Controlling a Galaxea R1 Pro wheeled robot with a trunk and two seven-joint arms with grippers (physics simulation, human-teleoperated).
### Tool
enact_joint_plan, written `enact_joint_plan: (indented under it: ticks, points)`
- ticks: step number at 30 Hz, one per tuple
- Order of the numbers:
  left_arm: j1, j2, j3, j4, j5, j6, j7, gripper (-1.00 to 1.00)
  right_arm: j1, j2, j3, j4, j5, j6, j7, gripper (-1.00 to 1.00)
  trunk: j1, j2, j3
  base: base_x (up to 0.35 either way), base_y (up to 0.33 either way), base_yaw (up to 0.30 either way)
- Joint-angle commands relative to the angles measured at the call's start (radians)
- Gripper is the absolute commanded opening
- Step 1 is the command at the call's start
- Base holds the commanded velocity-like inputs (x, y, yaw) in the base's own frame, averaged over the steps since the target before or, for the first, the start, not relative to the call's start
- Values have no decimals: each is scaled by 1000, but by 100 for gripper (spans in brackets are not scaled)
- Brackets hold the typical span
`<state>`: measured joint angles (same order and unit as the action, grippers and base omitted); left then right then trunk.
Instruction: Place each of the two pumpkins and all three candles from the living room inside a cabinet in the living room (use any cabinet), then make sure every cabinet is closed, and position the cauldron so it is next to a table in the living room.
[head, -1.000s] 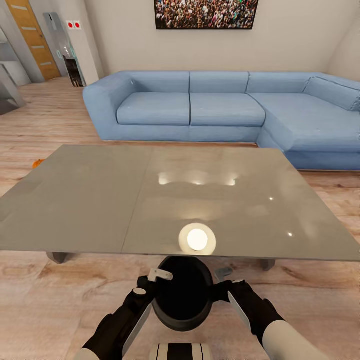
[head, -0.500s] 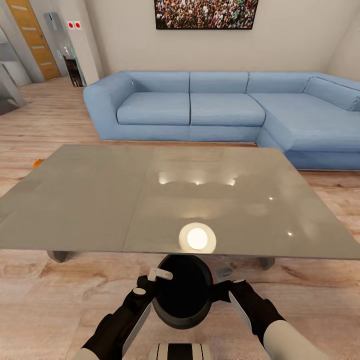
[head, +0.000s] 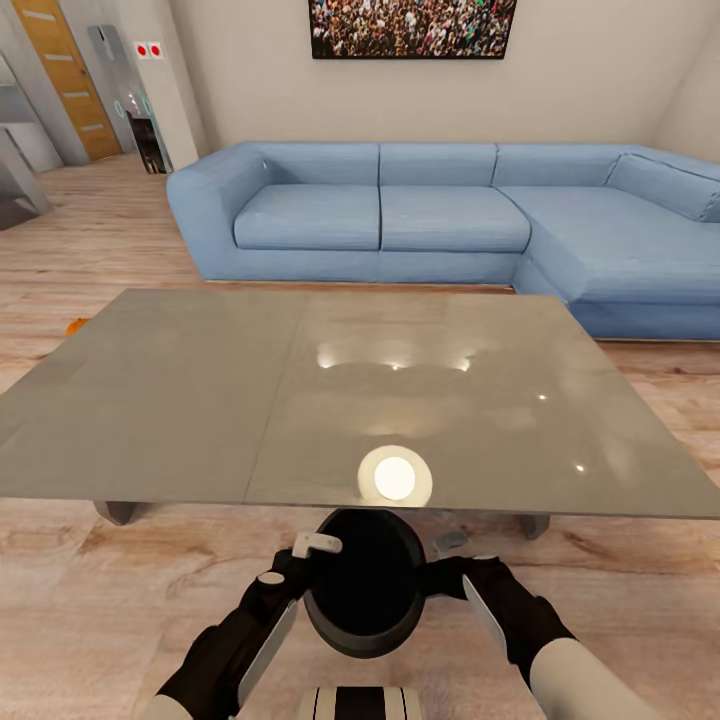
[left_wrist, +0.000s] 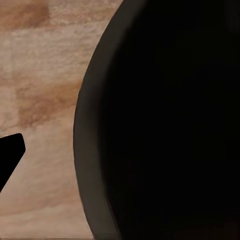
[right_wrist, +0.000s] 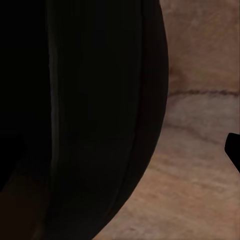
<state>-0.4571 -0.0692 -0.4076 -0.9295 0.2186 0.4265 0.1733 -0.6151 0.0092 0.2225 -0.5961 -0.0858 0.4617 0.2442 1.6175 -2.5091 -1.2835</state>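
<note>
Cauldron (head: 363, 585), round matte black, wide-mouthed, between both grippers, their spread unclear.

Cauldron (head: 365, 590) matt black; table (head: 180, 400) brushed grey metal, glossy reflections; sofa (head: 400, 215) blue cloth; floor (head: 60, 600) pale wood.

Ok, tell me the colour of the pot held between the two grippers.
Matte black; the cauldron shows best in the head view.

Black grippers, seemingly white forearms.
</note>
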Motion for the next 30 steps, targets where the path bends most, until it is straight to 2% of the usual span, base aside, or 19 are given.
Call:
enact_joint_plan:
  ticks: [1, 3, 7, 10, 30]
  points:
    - [0, 1, 0, 0, 10, 0, 0, 100, 0, 0, 0, -1, 0, 0, 0, 100, 0, 0, 0, 0, 0, 0]
    - [0, 1, 1, 0, 19, 0, 0, 100, 0, -1, -8, -3, 0, 0, 7, 100, 0, 0, 0, 0, 0, 0]
    - [0, 2, 3, 0, 26, 0, -1, 100, 0, -7, -52, -3, 1, 0, 47, 100, 0, 0, 0, 0, 0, 0]
    - [0, 3, 20, 1, 31, -1, -4, 100, 0, -11, -75, -2, 1, 1, 62, 100, 0, 0, 0, 0, 0, 0]
    - [0, 3, 27, 0, 33, -2, -5, 100, 0, -14, -81, -1, 0, 0, 65, 100, 0, 0, 0, 0, 0, 0]
